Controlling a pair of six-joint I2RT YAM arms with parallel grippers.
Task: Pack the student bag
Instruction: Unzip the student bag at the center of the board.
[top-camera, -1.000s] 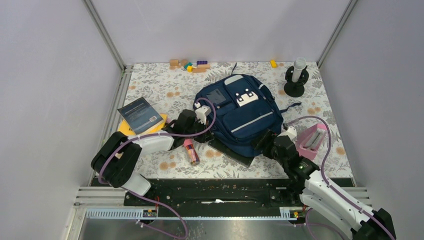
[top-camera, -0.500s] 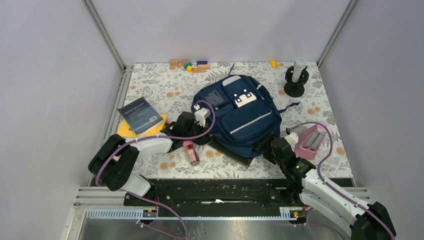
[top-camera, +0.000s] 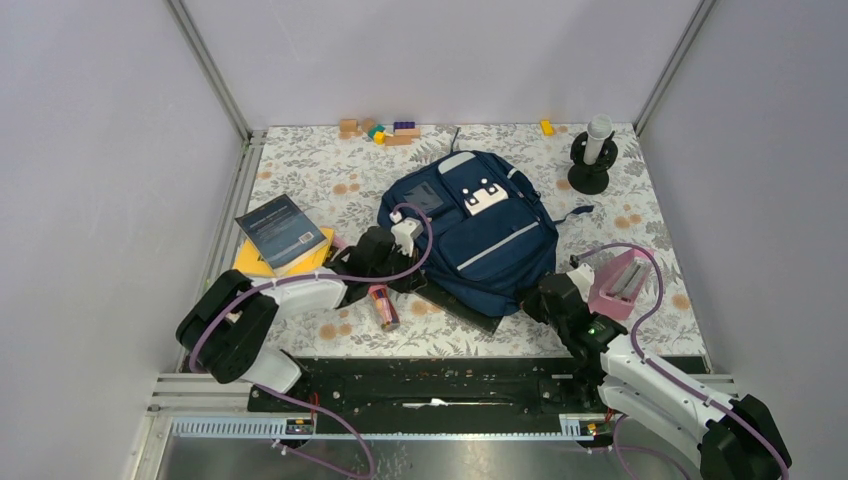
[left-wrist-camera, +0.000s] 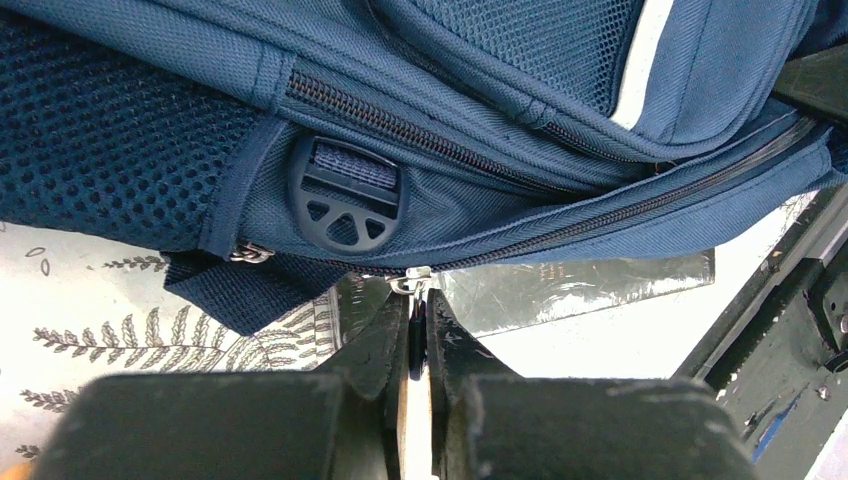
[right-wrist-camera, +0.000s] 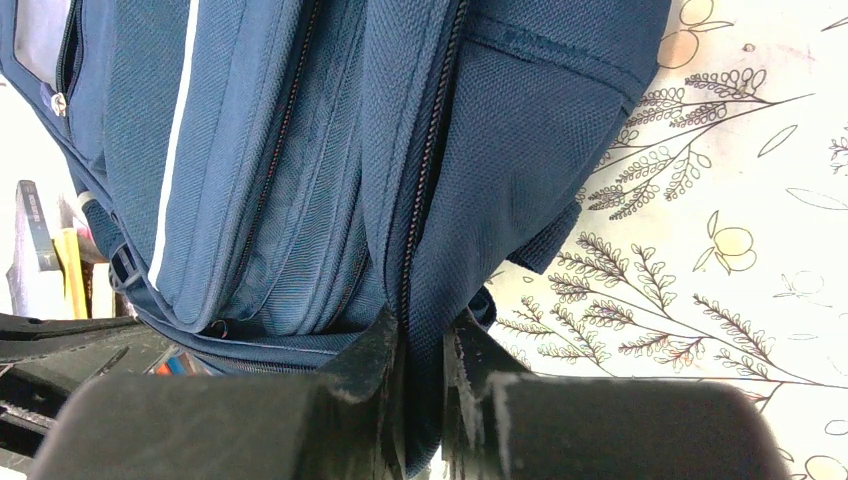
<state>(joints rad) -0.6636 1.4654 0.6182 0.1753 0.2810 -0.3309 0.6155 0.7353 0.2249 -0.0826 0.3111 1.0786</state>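
Note:
The student bag (top-camera: 470, 225), navy blue with white patches and a light stripe, lies flat in the middle of the floral mat. My left gripper (top-camera: 408, 272) is at its lower left edge. In the left wrist view this gripper (left-wrist-camera: 417, 312) is shut on the small metal zipper pull (left-wrist-camera: 414, 287) of the bag (left-wrist-camera: 500, 100). My right gripper (top-camera: 532, 293) sits at the bag's lower right corner. In the right wrist view it (right-wrist-camera: 425, 345) is shut on a fold of the bag's fabric (right-wrist-camera: 300, 150) beside a zipper line.
A dark book (top-camera: 283, 230) lies on a yellow folder (top-camera: 250, 263) at the left. A pink tube (top-camera: 383, 305) lies near the front, a pink case (top-camera: 622, 280) at the right. Blocks (top-camera: 380, 130) and a black stand (top-camera: 592, 160) are at the back. A dark flat board (top-camera: 470, 308) shows under the bag.
My right gripper has closed on the bag's lower right corner. The bag has shifted a little to the left. The left gripper has kept its hold.

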